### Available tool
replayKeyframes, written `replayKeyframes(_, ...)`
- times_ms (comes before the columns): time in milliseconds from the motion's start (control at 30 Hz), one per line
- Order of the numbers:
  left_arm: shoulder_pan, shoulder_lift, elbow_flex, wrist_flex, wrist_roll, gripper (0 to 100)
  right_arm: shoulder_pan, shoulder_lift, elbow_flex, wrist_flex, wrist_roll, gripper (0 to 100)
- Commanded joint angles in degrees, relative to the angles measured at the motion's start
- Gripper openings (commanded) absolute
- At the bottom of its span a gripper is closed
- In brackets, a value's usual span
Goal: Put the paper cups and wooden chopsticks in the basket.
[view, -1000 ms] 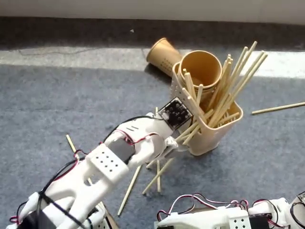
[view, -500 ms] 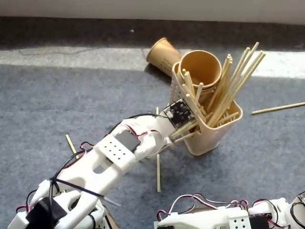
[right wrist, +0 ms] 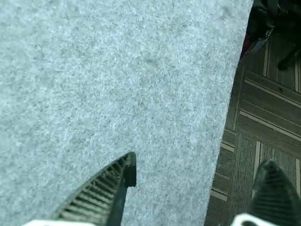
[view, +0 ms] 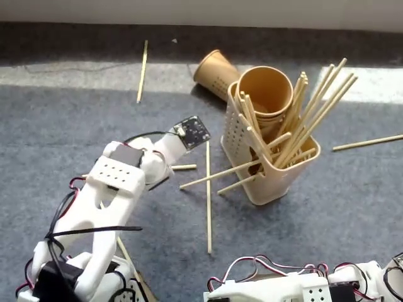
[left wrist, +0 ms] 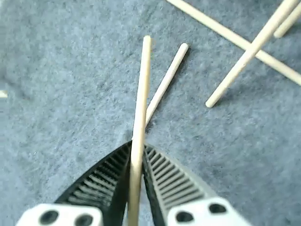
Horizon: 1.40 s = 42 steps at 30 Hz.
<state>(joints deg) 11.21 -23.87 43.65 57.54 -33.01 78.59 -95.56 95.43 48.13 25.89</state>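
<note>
Nearest, the right gripper hangs over the edge of the grey carpet, beside a dark slatted floor. Its fingers are spread wide with nothing between them. To the left, the white left arm stretches far and rightward. The left gripper is pinched narrow on one pale wooden chopstick, whose long axis runs straight out along the fingers, free end pointing right toward the basket. A second short chopstick lies on the carpet just under it at a slight angle. Right of the arm, a long loose chopstick lies flat with its axis near to far. Two slanting chopsticks stick out leftward from the near-left side of the cream perforated plastic basket, which stands upright. Inside it are stacked tan paper cups, mouths up, and a bundle of chopsticks leaning far and right. A lone chopstick lies on the carpet right of the basket, running left to right. Just beside the basket's far-left corner, another tan paper cup lies on its side. Farthest left, a stray chopstick lies with its axis near to far.
</note>
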Motion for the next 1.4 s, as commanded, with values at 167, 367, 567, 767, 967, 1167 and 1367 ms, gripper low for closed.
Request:
replayKeyframes(167,-5.0,0.2,-2.9,0.9,-0.7,16,0.7,-0.5,1.0,-2.0,1.6,38.2)
replayKeyframes(367,-5.4,0.2,-3.3,-2.8,-0.8,23,-7.3,-0.5,1.4,-1.7,1.6,38.2)
replayKeyframes(567,-5.9,0.3,-2.9,-6.8,0.0,26,-14.9,-0.4,-1.8,8.3,3.9,38.2)
replayKeyframes(767,3.6,-1.5,-4.6,-2.2,5.9,30,-16.7,-0.5,-4.5,13.5,2.1,38.2)
replayKeyframes(967,18.2,-4.1,-4.8,-5.3,9.7,30,-16.3,-0.5,-4.1,13.6,2.3,38.2)
replayKeyframes(1167,18.3,6.0,-5.1,-19.7,9.8,30,-16.2,-0.5,-3.4,13.8,2.2,38.2)
replayKeyframes(1367,21.6,17.1,-5.5,-27.4,9.8,30,-16.7,-0.5,-1.3,13.3,2.3,38.2)
